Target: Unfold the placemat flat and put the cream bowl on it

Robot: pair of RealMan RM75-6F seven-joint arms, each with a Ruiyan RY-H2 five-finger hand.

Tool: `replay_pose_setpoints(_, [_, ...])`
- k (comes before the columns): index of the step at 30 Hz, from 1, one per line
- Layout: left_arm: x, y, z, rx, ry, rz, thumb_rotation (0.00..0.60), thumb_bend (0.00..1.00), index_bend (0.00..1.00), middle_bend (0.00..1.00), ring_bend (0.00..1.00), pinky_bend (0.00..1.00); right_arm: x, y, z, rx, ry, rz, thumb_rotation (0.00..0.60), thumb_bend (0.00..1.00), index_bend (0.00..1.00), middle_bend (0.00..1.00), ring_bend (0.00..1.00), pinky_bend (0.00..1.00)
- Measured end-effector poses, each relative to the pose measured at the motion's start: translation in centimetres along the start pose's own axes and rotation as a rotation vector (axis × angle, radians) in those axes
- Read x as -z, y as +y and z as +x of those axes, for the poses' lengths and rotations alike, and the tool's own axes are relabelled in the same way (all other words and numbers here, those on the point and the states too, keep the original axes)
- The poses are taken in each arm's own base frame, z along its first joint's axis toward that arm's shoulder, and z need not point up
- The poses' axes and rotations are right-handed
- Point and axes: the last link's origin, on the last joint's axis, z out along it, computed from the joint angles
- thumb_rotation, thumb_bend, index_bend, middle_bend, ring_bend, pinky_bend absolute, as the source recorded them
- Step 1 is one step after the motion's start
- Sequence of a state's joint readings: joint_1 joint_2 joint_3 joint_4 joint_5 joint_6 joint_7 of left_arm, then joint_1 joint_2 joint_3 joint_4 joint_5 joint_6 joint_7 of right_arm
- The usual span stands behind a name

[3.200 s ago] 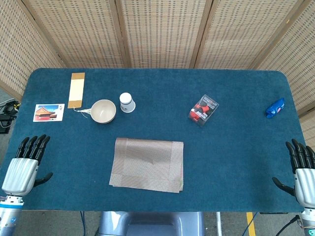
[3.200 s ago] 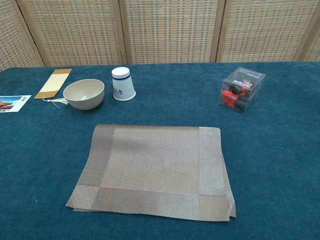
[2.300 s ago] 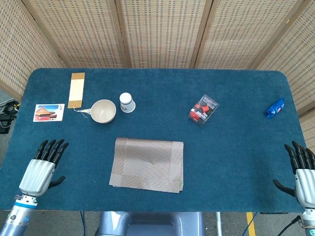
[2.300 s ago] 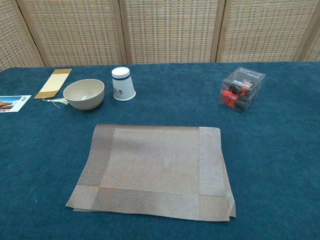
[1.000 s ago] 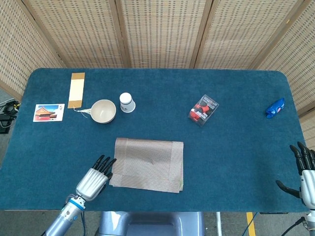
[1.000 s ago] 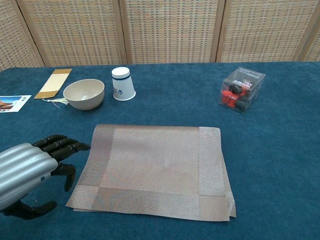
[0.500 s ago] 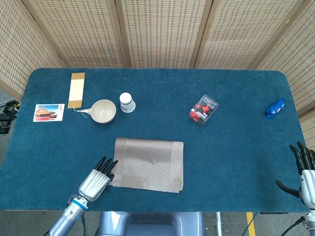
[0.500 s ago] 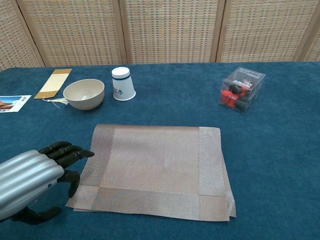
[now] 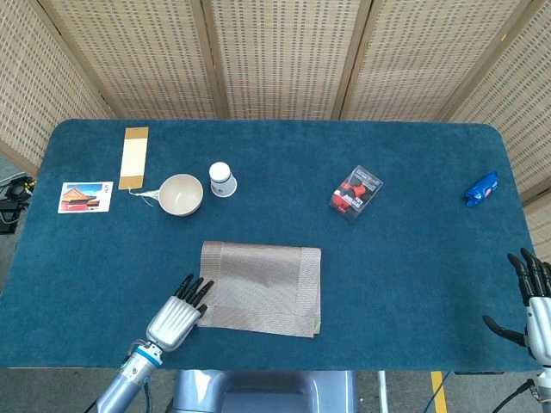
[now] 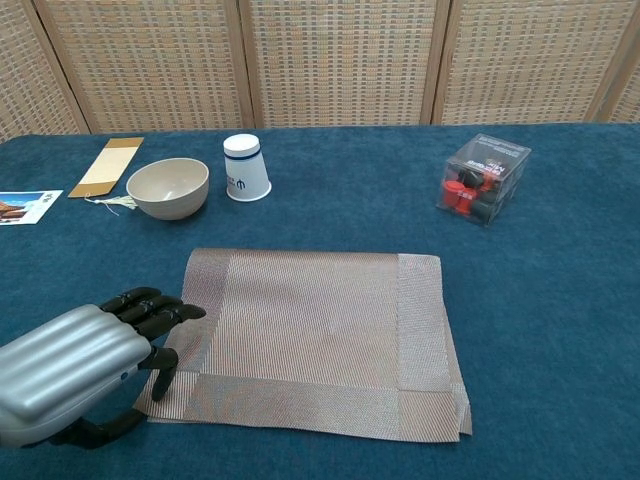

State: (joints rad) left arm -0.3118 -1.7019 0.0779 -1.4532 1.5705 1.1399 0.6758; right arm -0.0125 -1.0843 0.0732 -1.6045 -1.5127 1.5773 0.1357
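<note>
Head view shows the right hand [image 9: 535, 305] at the table's [image 9: 413, 275] near right corner, fingers spread and pointing away from the robot, holding nothing; chest view misses it, plus the blue object [image 9: 481, 188] by the right edge. Left hand [image 9: 178, 314] sits at the placemat's [image 9: 263, 288] near-left corner, fingers extended over its left border, thumb below; whether it pinches the edge, cannot tell. Placemat still folded, near-center of table, long axis left-right, doubled layers showing at its right edge. Cream bowl [image 9: 181, 194] upright, off the mat at far left, beside the upside-down paper cup [image 9: 221, 180].
</note>
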Motion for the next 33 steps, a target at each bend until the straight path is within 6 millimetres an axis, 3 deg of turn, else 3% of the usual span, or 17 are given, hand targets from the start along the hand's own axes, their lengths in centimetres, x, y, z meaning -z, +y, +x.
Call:
replay_pose_setpoints(7, [0.0, 0.0, -0.1, 0.005, -0.002, 0.004, 0.6, 0.43, 0.53, 0.0, 0.0, 0.0, 0.0, 0.0, 0.0, 0.0, -0.002, 0.0, 0.6, 0.06, 0.08, 0.0, 0.0, 0.0])
replay_pose_setpoints(15, [0.0, -0.3, 0.3, 0.02, 0.017, 0.008, 0.6, 0.52, 0.55, 0.0, 0.0, 0.0, 0.0, 0.0, -0.1, 0.0, -0.004, -0.002, 0.6, 0.06, 0.08, 0.0, 0.0, 0.0])
replay_pose_setpoints(33, [-0.3, -0.8, 1.3, 0.022, 0.037, 0.015, 0.6, 0.53, 0.57, 0.0, 0.0, 0.0, 0.0, 0.1, 0.0, -0.004, -0.005, -0.006, 0.6, 0.06, 0.08, 0.0, 0.0, 0.0])
